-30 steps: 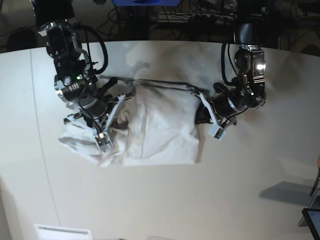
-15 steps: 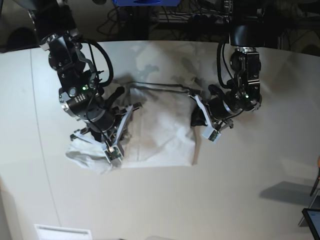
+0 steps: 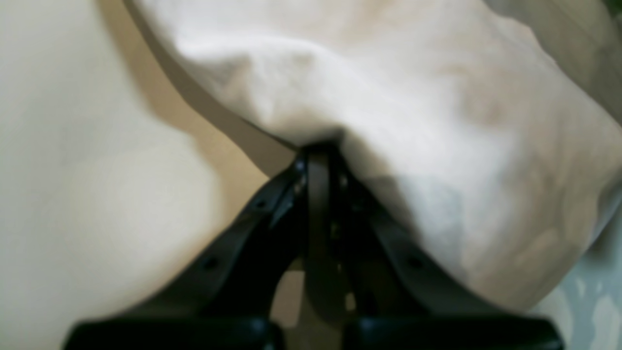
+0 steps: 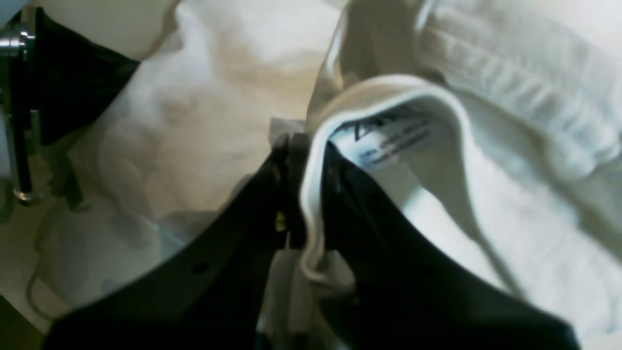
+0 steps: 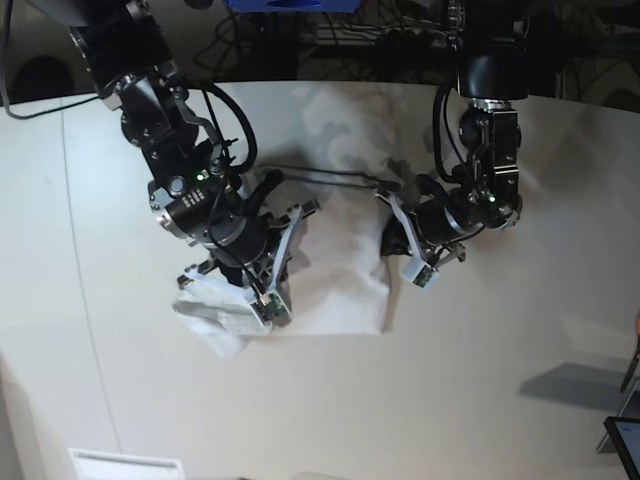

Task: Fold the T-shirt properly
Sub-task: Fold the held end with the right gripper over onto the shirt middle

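Base view shows the T-shirt (image 5: pixel 330 270) bunched mid-bench (image 5: pixel 500 380) between 2 arms. Right end effector (image 4: pixel 306 146) is clamped on the collar rim; left end effector (image 3: pixel 316 150) pinches a fabric edge. Carry both edges level, avoiding bunching.

Both arms reach in from the far edge of the surface, wrists bent down and inward toward each other. The right end effector (image 5: pixel 262 290), at the base view's left, is held up with its black fingers (image 4: pixel 228 253) pressed together on a white collar edge of the T-shirt (image 5: pixel 335 270). The left end effector (image 5: pixel 400 240), on the opposite side, angles sideways, its fingers (image 3: pixel 316 204) closed to a narrow point that pinches a fold of the cloth.
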Action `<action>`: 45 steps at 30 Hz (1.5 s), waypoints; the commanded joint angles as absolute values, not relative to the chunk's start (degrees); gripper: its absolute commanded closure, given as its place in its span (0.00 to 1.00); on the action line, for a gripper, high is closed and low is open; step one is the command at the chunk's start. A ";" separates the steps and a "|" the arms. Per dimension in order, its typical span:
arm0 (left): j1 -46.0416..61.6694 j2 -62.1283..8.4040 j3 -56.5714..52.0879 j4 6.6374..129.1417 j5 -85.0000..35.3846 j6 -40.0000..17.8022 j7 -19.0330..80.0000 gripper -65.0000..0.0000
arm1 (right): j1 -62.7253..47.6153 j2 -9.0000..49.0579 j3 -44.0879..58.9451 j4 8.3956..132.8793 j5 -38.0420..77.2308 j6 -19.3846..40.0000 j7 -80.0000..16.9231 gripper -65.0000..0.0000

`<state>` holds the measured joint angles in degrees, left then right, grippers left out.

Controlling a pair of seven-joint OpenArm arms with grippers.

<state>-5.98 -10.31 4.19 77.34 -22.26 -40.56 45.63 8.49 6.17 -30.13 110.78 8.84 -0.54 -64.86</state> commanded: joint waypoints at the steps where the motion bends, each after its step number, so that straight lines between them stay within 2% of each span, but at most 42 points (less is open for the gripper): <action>1: -5.76 -10.59 4.44 76.97 -18.51 -40.00 49.89 1.00 | 10.15 5.76 -30.02 110.90 8.84 -0.57 -63.08 1.00; 7: -5.67 -10.59 4.44 76.97 -18.51 -40.00 49.89 1.00 | 10.95 4.88 -31.69 108.97 8.84 -1.27 -62.90 1.00; 13: -5.67 -10.59 4.44 76.97 -18.51 -40.00 49.89 1.00 | 13.23 4.53 -38.20 107.47 8.84 -8.22 -62.90 1.00; 25: -5.41 -10.77 4.53 76.97 -18.33 -40.00 49.89 1.00 | 13.76 2.15 -38.90 102.73 8.84 -8.22 -59.65 0.97; 37: -5.58 -10.86 4.09 76.97 -18.33 -40.00 49.80 1.00 | 13.58 1.45 -38.99 103.16 9.19 -8.04 -59.74 0.57; 45: -5.67 -10.95 3.91 76.97 -18.33 -40.00 49.63 1.00 | 13.49 0.22 -38.99 102.90 9.27 -7.87 -59.74 0.55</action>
